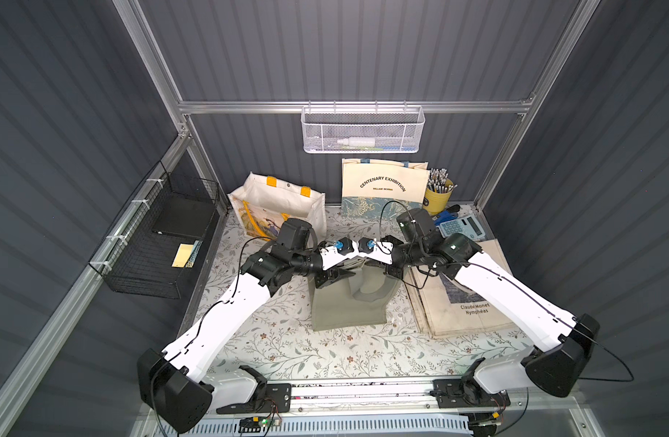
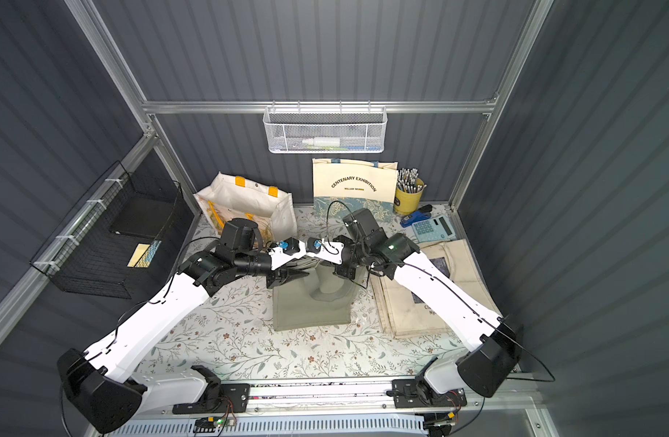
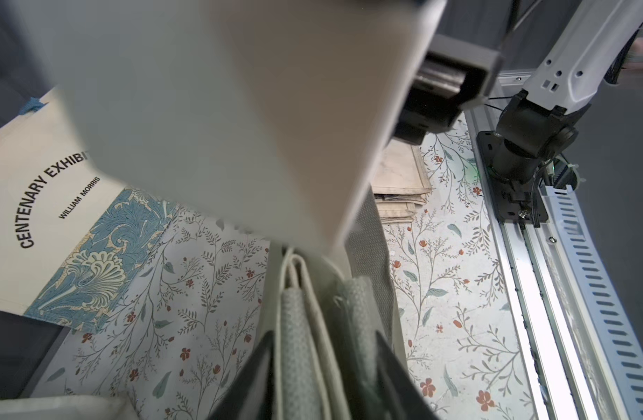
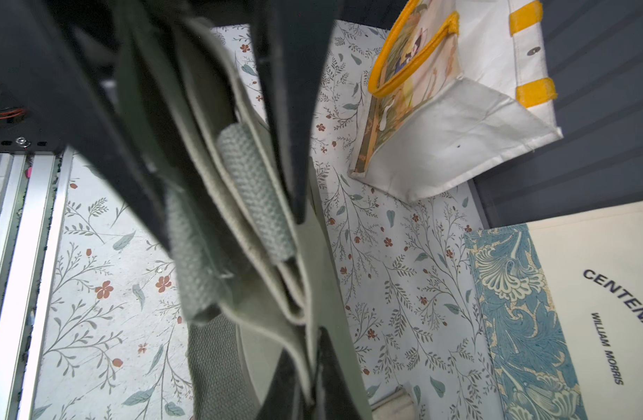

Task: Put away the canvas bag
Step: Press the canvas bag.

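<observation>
While the right gripper pinches its gathered top edge, the grey-green canvas bag [image 1: 344, 306] hangs below it, its lower end resting on the floral table cover [image 1: 287, 348]. The left gripper [image 3: 323, 338] is closing over folded fabric and a woven strap [image 3: 298, 349]. The right gripper [image 4: 236, 225], facing it from close by, is clenched on the same layered bundle. The step in hand appears to be passing the hold on the folded bag from the right gripper to the left. To do it well, both grips should stay close and level until the left one holds, so that the layers between them neither sag open nor pull taut. The strap should remain inside the jaws. A flat pile of bags [image 1: 461, 302] lies just outboard of the right gripper, and an upright white tote [image 1: 276, 204] stands beyond the left gripper. Which of them is the destination cannot be told.
</observation>
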You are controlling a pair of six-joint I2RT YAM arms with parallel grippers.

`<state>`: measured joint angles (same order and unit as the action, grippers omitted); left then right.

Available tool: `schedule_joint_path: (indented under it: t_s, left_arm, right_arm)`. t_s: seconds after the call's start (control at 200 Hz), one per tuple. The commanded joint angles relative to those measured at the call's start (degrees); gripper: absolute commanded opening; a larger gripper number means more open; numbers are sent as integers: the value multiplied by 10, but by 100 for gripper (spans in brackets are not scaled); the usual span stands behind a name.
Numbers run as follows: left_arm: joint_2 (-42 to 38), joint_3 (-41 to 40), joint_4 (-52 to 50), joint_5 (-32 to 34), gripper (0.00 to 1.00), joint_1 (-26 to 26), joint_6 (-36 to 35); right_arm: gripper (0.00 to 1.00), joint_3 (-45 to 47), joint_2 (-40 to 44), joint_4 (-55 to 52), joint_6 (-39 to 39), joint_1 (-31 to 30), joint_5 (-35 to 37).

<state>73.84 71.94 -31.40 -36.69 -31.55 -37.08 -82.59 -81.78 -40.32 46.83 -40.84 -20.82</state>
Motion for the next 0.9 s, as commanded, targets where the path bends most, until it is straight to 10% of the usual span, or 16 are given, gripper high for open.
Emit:
schedule_joint_path:
  t_s: [0.0,0.055,0.485,0.896]
  left_arm:
    - [25,32,-24,24,17,-3,-12]
    - [22,34,-23,18,0,-3,-16]
    - [-27,22,-40,-110,0,82,-39]
    - [-44,32,-16,-132,0,90,-28]
  right_arm:
    - [0,-1,18,47,-11,-13,-65]
    - [0,2,18,49,-14,-13,-65]
    - [47,83,102,102,-112,110,-187]
    - [64,175,143,166,-161,188,-265]
